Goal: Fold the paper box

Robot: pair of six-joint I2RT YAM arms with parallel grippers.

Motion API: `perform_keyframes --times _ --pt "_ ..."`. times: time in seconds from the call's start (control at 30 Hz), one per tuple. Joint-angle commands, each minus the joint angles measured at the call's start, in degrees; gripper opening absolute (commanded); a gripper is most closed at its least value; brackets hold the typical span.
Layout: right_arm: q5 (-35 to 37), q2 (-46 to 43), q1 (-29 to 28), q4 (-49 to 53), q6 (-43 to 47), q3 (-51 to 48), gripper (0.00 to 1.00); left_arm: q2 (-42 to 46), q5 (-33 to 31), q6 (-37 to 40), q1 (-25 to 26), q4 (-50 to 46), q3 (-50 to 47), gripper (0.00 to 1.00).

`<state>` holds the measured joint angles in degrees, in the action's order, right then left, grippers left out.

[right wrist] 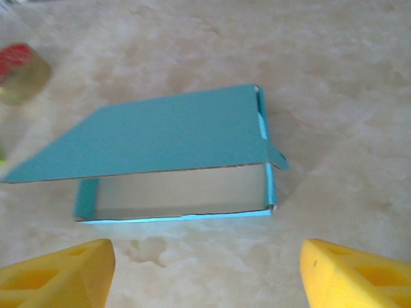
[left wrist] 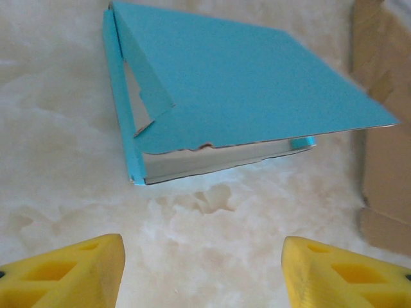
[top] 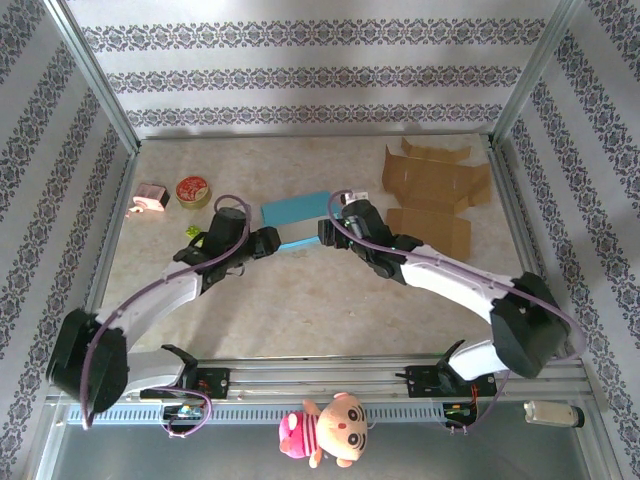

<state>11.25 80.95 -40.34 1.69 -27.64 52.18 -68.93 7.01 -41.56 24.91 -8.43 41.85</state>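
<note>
The blue paper box (top: 296,214) lies on the table between my two grippers. In the left wrist view the box (left wrist: 237,96) has its lid tilted up over a shallow tray, with a side flap hanging loose. In the right wrist view the box (right wrist: 173,131) shows its lid ajar above the pale inside. My left gripper (top: 268,241) sits just left of the box. It is open (left wrist: 202,273), with bare table between the yellow fingers (left wrist: 70,273). My right gripper (top: 327,232) sits just right of the box and is open (right wrist: 205,273), holding nothing.
Flat brown cardboard pieces (top: 432,183) lie at the back right and show at the edge (left wrist: 385,128) of the left wrist view. A round red-lidded tin (top: 192,190) and a pink object (top: 150,200) stand at the back left. A plush toy (top: 325,430) hangs at the near rail.
</note>
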Motion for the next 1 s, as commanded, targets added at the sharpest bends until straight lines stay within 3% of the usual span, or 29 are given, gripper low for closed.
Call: perform_keyframes --times 0.0,0.07,0.17,0.3,0.47,0.53,0.63,0.73,0.97 --pt "-8.04 -1.54 4.65 6.3 -4.47 4.3 0.76 5.37 -3.86 -5.41 0.58 -4.79 1.55 0.64" --pt "-15.12 2.35 9.09 12.12 -7.45 10.3 0.7 4.64 -3.81 -8.29 -1.45 -6.53 3.65 0.64" --pt "-24.63 11.38 13.88 21.41 -5.38 22.18 0.65 -1.36 3.58 -11.15 -6.71 -4.11 6.48 0.64" --pt "-29.17 23.48 17.28 31.06 -3.26 36.2 0.57 -10.88 13.55 -15.2 -11.79 3.47 9.31 0.61" --pt "-35.82 33.2 18.94 36.34 -3.38 44.58 0.48 -17.85 15.28 -14.87 -13.22 5.52 12.08 0.61" --pt "-38.05 35.4 18.8 36.76 -2.45 45.85 0.42 -20.24 16.4 -15.18 -13.31 6.87 12.31 0.56" --pt "-38.63 36.94 18.65 36.26 -2.24 45.49 0.32 -22.91 17.95 -15.64 -13.38 9.06 12.14 0.45" --pt "-37.05 37.61 18.63 35.94 -2.14 44.2 0.3 -24.36 18.23 -15.66 -13.35 10.2 11.61 0.35" --pt "-30.35 38.22 17.0 33.39 1.29 39.47 0.22 -28.27 18.5 -14.26 -13.37 11.66 10.71 0.24"
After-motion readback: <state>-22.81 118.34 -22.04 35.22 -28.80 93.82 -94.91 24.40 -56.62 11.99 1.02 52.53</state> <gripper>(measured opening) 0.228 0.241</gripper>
